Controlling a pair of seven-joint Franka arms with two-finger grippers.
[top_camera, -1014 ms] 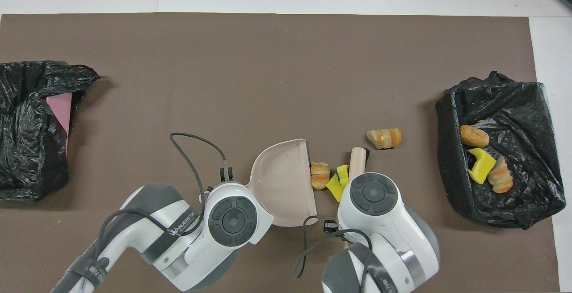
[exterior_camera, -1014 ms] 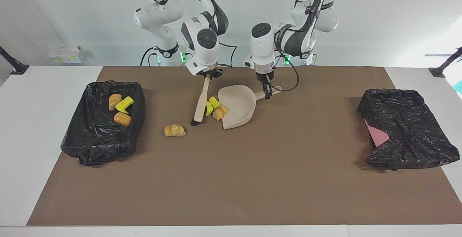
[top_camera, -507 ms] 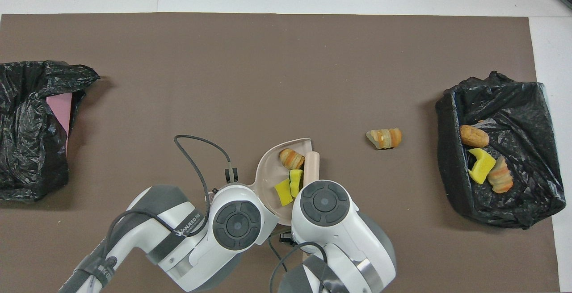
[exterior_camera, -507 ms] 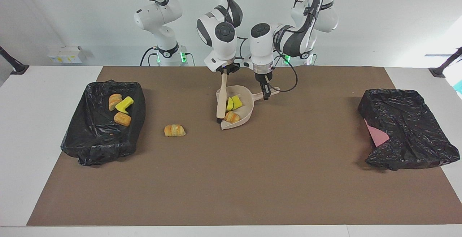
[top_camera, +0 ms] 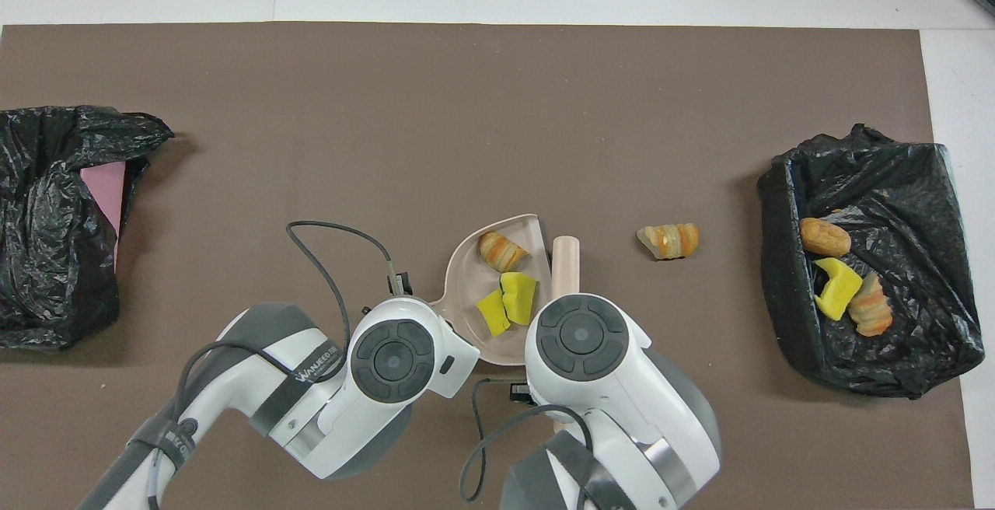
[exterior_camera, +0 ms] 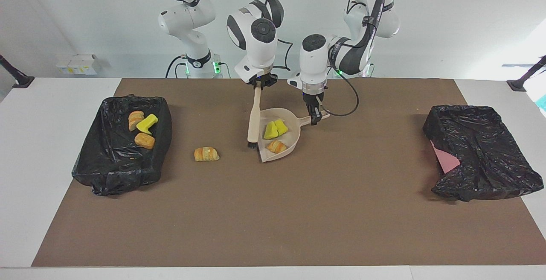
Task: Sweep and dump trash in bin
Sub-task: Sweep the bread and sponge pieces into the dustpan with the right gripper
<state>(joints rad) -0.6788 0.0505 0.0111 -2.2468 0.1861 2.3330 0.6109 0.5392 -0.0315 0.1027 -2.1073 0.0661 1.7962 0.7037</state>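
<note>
The beige dustpan (exterior_camera: 286,117) (top_camera: 465,265) lies mid-table with two yellow sponge chunks (exterior_camera: 275,129) (top_camera: 507,305) and a golden pastry (exterior_camera: 277,146) (top_camera: 500,251) of the trash in it. My left gripper (exterior_camera: 315,116) is shut on the dustpan's handle. My right gripper (exterior_camera: 258,85) is shut on the wooden brush (exterior_camera: 254,115) (top_camera: 565,257), whose black bristles stand just outside the pan's mouth. One loose pastry (exterior_camera: 206,154) (top_camera: 668,240) lies between the pan and the black-lined bin (exterior_camera: 123,177) (top_camera: 785,316), which holds three trash pieces (exterior_camera: 143,128). In the overhead view the wrists hide both grippers.
A second black-bagged bin (exterior_camera: 482,160) (top_camera: 47,261) with a pink sheet (exterior_camera: 444,160) showing stands at the left arm's end of the brown mat. The left arm's cable (exterior_camera: 347,105) loops beside the pan's handle.
The brush pushed the two sponge chunks and the pastry from the mat into the dustpan, then drew back to just outside its mouth. The pan shifted slightly away from the robots.
</note>
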